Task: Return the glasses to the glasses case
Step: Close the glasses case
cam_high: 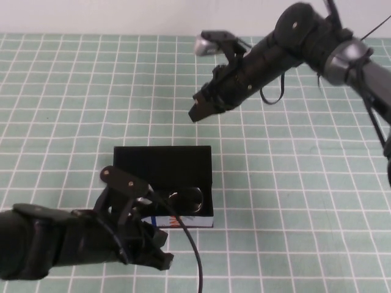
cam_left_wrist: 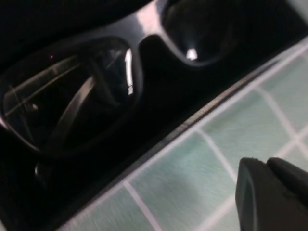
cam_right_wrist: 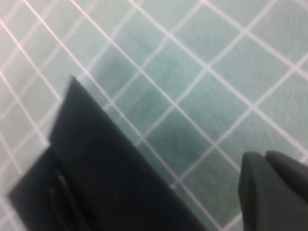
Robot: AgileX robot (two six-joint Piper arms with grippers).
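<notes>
Partly hidden glasses (cam_high: 188, 200) in glasses case (cam_high: 164, 163), left tool (cam_high: 160, 251) nearby, right tool (cam_high: 197, 111) above.

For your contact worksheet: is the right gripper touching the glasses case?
Apart. High view shows the right gripper raised behind the glasses case, tablecloth between.

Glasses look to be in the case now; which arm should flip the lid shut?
Probably the right. Its claw hovers shut just beyond the glasses case, by the raised lid. The left claw sits at the white front edge, near the glasses lying inside.
</notes>
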